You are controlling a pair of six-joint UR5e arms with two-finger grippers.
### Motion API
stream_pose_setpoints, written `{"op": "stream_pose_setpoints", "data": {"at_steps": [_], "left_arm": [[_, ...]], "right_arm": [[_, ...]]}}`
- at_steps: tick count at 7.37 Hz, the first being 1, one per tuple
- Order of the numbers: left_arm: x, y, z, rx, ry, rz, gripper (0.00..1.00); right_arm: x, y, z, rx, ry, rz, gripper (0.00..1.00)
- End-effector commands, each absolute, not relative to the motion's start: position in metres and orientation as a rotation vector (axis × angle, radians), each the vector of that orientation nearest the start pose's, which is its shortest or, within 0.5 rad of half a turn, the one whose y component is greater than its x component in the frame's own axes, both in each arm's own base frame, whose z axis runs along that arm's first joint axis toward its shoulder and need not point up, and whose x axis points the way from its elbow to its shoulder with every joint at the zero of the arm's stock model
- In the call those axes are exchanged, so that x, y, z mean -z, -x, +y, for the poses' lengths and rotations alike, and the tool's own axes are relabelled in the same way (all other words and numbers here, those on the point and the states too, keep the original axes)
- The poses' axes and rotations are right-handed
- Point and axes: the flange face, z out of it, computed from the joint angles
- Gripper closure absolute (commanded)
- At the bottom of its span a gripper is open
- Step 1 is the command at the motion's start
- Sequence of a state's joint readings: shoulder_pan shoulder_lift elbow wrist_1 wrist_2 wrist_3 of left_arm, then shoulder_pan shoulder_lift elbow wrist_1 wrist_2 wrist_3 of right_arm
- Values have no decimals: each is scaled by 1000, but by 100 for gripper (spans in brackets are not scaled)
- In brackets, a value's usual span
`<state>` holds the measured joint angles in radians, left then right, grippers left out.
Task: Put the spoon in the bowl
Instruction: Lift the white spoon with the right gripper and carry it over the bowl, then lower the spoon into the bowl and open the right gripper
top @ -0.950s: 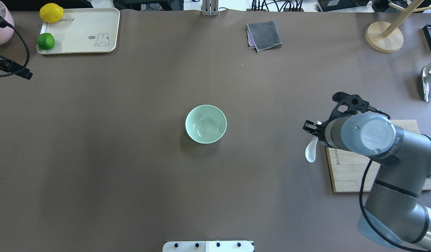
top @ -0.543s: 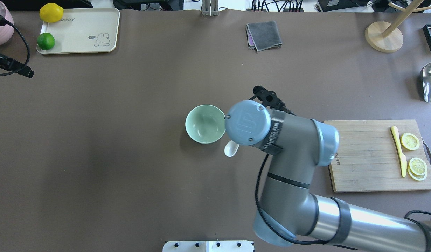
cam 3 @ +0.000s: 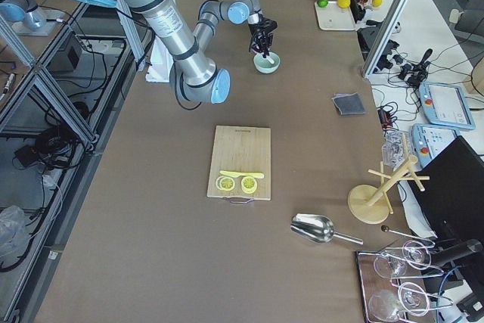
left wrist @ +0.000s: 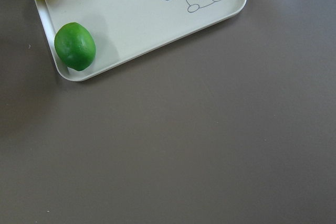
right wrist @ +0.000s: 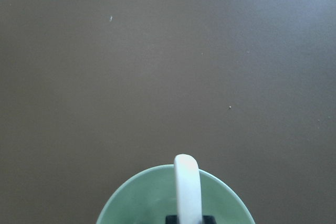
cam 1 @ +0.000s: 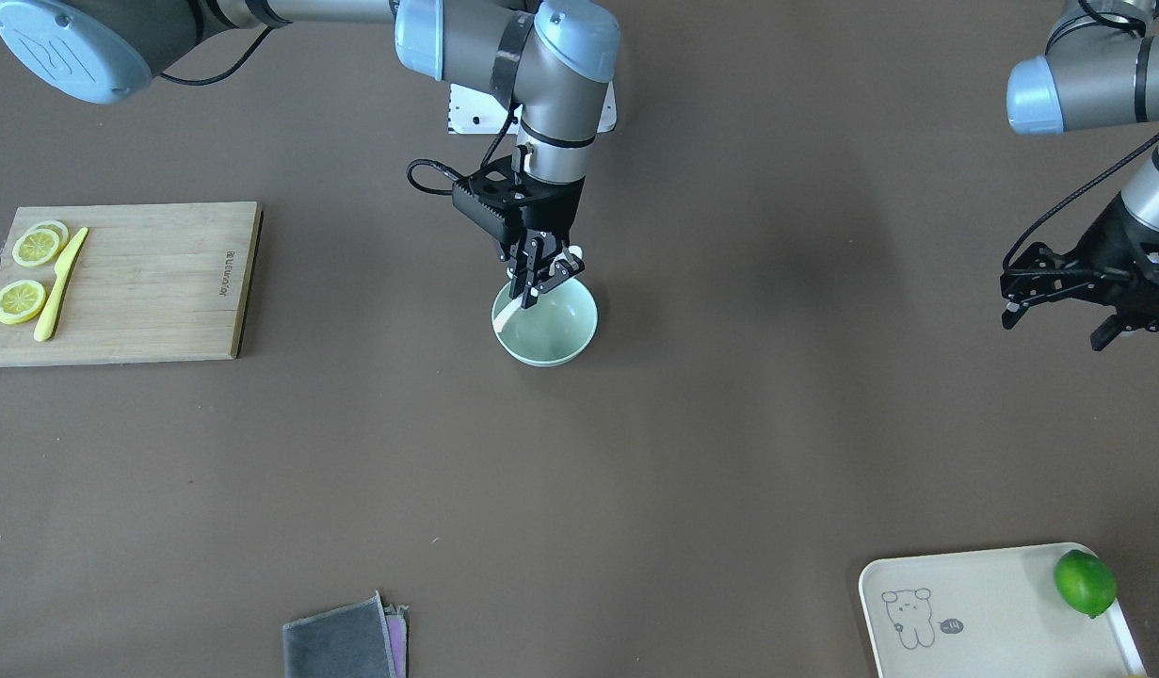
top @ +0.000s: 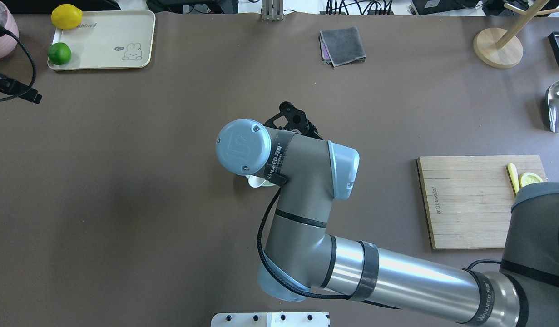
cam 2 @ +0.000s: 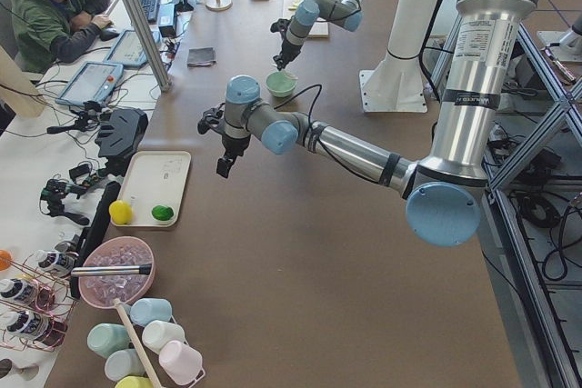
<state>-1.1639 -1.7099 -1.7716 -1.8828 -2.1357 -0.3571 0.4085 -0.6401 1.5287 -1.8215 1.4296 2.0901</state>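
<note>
Since a second ago the right gripper [cam 1: 541,278], jaws clamped on the one spoon [right wrist: 187,182], has swung from the cutting board [cam 1: 146,282] to over the single bowl [cam 1: 547,347] mid-bench [cam 1: 730,452], while the left gripper [cam 1: 1054,325] hangs with jaws apart.

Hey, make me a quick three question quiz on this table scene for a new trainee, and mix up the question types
1. Multiple choice: what does the right claw hold? A cloth, B spoon, C lime.
2. True or false: the bowl stands on the tray.
3. Fill in: the lemon slices lie on the wooden ___.
Key: 1 B. 2 false. 3 board.
</note>
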Motion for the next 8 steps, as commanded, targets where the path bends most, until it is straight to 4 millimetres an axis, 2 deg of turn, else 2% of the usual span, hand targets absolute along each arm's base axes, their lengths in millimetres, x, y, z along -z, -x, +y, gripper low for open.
{"op": "stream_pose_setpoints", "data": {"at_steps": [1,2,3,4,5,6,7,8], "left_arm": [[-465,-146,-540,-215,-394,754,1],[-467,-145,-539,-212,-390,753,1],[-468,-144,-536,-212,-390,753,1],[-471,-143,-535,-212,-385,750,1],[-474,-142,-533,-218,-401,755,1],[-486,-139,-526,-226,-405,756,1],[-488,-135,-520,-225,-405,756,1],[-488,-134,-519,-227,-402,762,1]], "right_arm": [[-130,608,-429,-895,-168,-662,0],[-126,602,-428,-857,-179,-672,0],[-124,587,-423,-803,-189,-691,0],[-140,554,-411,-692,-203,-709,0],[-179,498,-401,-534,-205,-707,0],[-220,428,-405,-371,-205,-687,0],[-252,377,-426,-243,-200,-653,0],[-278,348,-439,-219,-208,-607,0]]}}
